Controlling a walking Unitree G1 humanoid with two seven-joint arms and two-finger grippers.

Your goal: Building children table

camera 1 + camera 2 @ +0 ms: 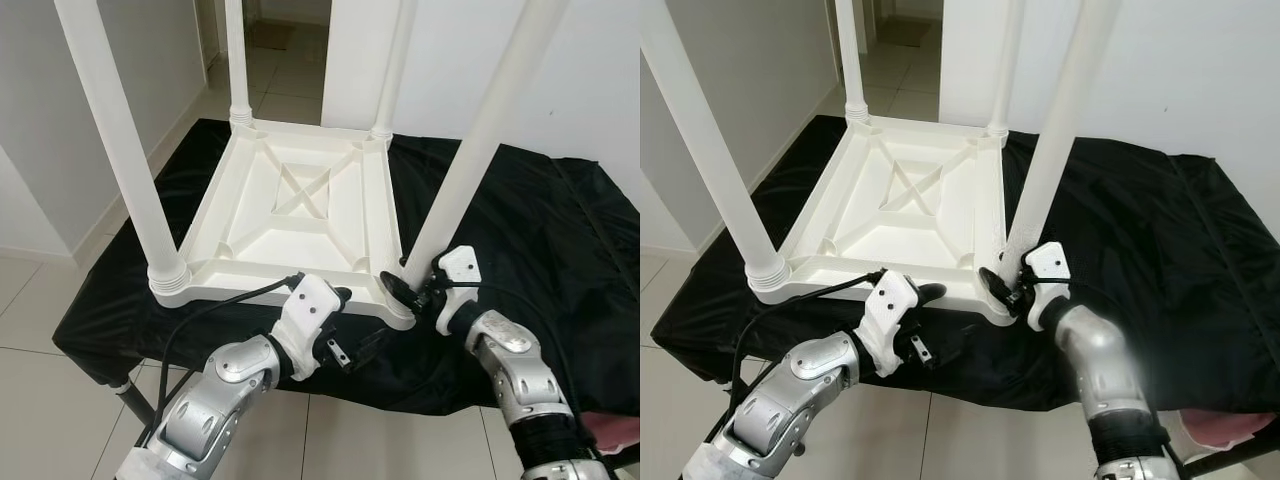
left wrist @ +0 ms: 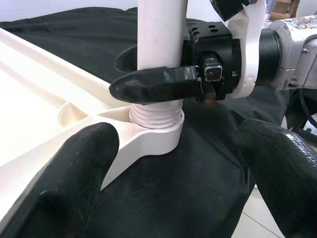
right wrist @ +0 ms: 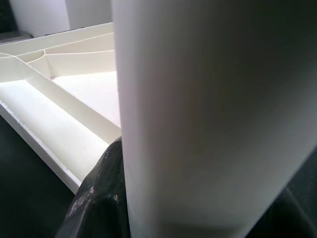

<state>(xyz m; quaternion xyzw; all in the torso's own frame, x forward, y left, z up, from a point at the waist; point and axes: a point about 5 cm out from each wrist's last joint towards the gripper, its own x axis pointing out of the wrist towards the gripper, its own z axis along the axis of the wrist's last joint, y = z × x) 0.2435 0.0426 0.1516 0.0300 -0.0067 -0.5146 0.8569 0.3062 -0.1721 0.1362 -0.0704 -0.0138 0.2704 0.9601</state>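
The white plastic table top (image 1: 300, 215) is lying upside down on a black cloth (image 1: 520, 230) that is covering a work surface; its ribbed underside, with a cross brace at the centre, is facing up. Four white legs are standing upright in its corner sockets.

At the robot's left, the near-left leg (image 1: 115, 135) is sitting in its threaded collar at the near-left corner. The far-left leg (image 1: 236, 60) is rising from the far-left corner.

The left gripper (image 1: 345, 325) is hovering at the near edge of the table top, just left of the near-right corner. Its two black fingers (image 2: 64, 183) are spread wide and are holding nothing; in the left wrist view one finger is lying over the table top's rim and the other over the black cloth. A black cable (image 1: 215, 305) is running from this wrist across the near edge.

The far-right leg (image 1: 390, 70) is standing at the far-right corner.

At the near-right corner, the near-right leg (image 1: 480, 140) is seated in its socket (image 2: 156, 131), with screw threads showing just above the collar. The right gripper (image 1: 405, 283) is clamping this leg directly above the threads, one finger (image 2: 153, 84) on each side of the tube. In the right wrist view the leg is standing directly in front of the camera, with the table top's ribs beside it.

Beyond the table, pale floor tiles (image 1: 290, 75) are leading to a doorway.
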